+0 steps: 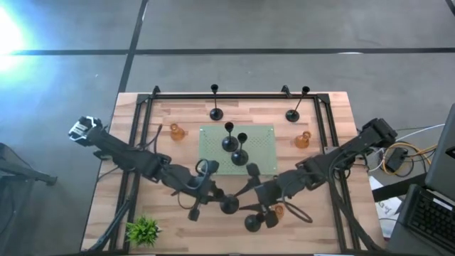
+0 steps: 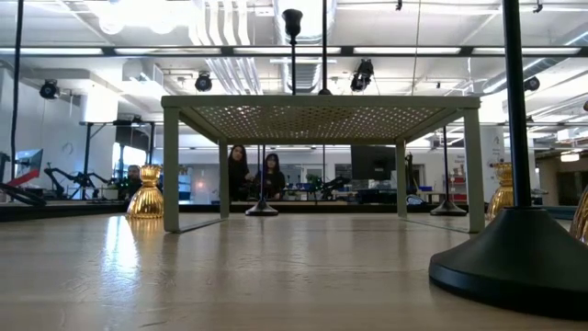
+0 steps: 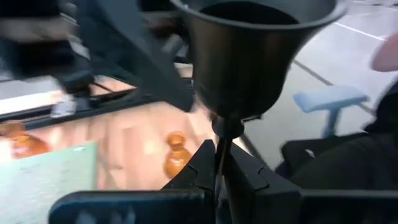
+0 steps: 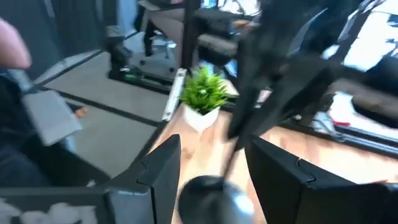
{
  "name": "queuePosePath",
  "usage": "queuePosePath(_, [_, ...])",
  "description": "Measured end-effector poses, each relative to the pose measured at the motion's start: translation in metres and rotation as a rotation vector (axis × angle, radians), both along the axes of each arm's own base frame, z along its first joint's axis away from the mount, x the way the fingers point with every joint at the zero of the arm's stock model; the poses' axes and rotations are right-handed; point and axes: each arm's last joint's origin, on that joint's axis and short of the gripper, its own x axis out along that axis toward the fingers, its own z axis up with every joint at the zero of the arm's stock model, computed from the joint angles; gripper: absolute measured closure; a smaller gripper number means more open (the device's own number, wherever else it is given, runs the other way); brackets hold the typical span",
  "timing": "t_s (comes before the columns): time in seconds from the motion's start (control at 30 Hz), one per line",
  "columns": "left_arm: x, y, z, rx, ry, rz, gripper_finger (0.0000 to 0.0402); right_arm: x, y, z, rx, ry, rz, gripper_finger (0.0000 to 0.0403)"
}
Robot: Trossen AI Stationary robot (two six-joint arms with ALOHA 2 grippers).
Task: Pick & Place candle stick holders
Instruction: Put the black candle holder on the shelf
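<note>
I'm working over the wooden desk (image 1: 320, 213), where the pale green raised stand sits mid-desk with two black holders (image 1: 235, 144) standing on it. Two more black ones stand along the far edge (image 1: 215, 112), and amber glass ones (image 1: 303, 139) flank the stand well apart from it.

My left claw (image 3: 219, 171) is pressed together on the thin stem of a black candle stick holder (image 3: 249, 56), whose flared metal part fills the left wrist view just past the fingers; from above it sits near the front edge, between the two arms. My right claw (image 4: 208, 168) stands spread at the same black holder's domed base (image 4: 214, 193), close beside the left one, not pinching anything I can see. The little green plant (image 1: 143, 229) stays at the front left corner.

I judge the black holders to be rigid metal, bottom-heavy and smooth: a stem grip is secure sideways but may let the piece swing or slide down, so I'd pinch low on the stem, just above the base. The amber glass ones look squat, slick and breakable; I'd take them at the narrow neck, gently.
</note>
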Motion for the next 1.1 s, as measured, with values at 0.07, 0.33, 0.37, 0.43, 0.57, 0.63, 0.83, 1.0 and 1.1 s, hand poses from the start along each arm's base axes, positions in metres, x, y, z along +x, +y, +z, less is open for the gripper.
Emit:
queuePosePath(0.07, [0.002, -0.001, -0.002, -0.013, 0.007, -0.038, 0.0385, 0.003, 0.0, 0.0, -0.026, -0.01, -0.035, 0.0228])
queuePosePath(0.33, [0.005, -0.002, -0.003, -0.008, -0.007, -0.076, 0.0385, 0.011, 0.002, 0.001, -0.034, -0.043, -0.083, 0.0242])
queuePosePath(0.37, [0.005, -0.002, -0.003, -0.007, -0.01, -0.075, 0.0385, 0.011, 0.002, 0.002, -0.031, -0.048, -0.085, 0.0245])
queuePosePath(0.43, [0.006, 0.0, -0.003, -0.004, -0.012, -0.071, 0.0385, 0.011, 0.002, 0.003, -0.019, -0.058, -0.087, 0.0251])
queuePosePath(0.57, [0.008, 0.004, -0.003, -0.004, -0.014, -0.058, 0.0385, 0.011, 0.002, 0.004, -0.014, -0.064, -0.088, 0.0265])
queuePosePath(0.63, [0.009, 0.006, -0.002, -0.004, -0.016, -0.052, 0.0385, 0.011, 0.002, 0.004, -0.012, -0.065, -0.089, 0.0272])
queuePosePath(0.83, [0.011, 0.011, -0.001, 0.011, -0.041, -0.046, 0.0385, 0.012, 0.002, 0.004, -0.011, -0.072, -0.088, 0.0289])
queuePosePath(1.0, [0.014, 0.016, 0.001, 0.003, -0.064, -0.075, 0.0385, 0.013, 0.0, 0.005, -0.011, -0.079, -0.093, 0.03])
queuePosePath(1.1, [0.015, 0.018, 0.002, 0.004, -0.076, -0.095, 0.0385, 0.013, -0.001, 0.005, -0.012, -0.078, -0.098, 0.0305])
